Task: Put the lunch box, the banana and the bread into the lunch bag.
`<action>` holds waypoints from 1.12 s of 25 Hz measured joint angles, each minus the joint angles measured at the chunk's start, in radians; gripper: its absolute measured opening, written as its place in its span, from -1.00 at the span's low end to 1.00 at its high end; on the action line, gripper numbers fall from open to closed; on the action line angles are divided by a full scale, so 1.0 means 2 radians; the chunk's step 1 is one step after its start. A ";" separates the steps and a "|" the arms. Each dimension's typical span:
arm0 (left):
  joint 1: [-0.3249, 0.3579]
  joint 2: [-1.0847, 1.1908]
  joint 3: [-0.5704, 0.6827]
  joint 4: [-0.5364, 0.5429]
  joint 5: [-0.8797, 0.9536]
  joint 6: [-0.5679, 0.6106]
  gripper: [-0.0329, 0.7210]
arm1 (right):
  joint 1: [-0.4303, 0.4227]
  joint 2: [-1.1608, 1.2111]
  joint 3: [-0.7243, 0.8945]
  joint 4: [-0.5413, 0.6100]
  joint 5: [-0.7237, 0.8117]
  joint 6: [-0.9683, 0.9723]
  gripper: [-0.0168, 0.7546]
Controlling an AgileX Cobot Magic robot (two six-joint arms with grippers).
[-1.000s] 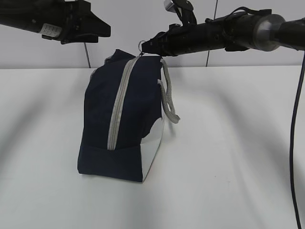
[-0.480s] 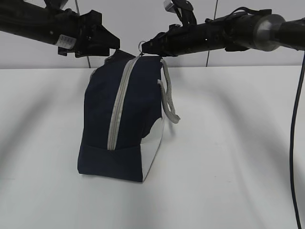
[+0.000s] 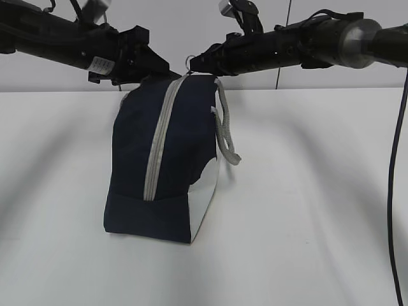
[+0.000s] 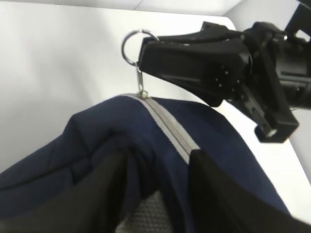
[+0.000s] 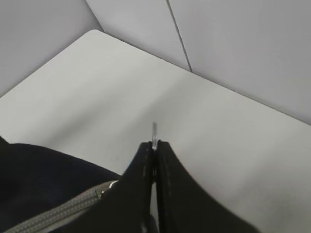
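The navy lunch bag stands on the white table, its grey zipper running up to the top. My right gripper is shut on the zipper's metal pull ring, which sticks out past its tips in the right wrist view. My left gripper is open at the bag's top left. In the left wrist view it straddles a fold of navy fabric. The lunch box, banana and bread are out of view.
A grey strap handle hangs down the bag's right side. A black cable hangs at the far right. A grey panelled wall stands behind the table.
My left arm has moved right and slightly down, from clear of the bag to its top left corner. The right gripper and the bag have not moved.
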 joint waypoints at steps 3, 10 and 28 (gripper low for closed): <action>0.000 0.000 0.000 -0.006 -0.010 0.000 -0.16 | 0.000 0.000 0.000 0.000 0.000 0.001 -1.00; -0.009 0.000 0.000 -0.006 -0.013 0.000 -0.66 | 0.000 0.000 0.000 0.000 0.000 0.002 -1.00; -0.016 -0.035 0.000 0.025 0.006 0.027 -0.88 | -0.002 0.000 0.000 0.084 -0.032 0.010 -1.00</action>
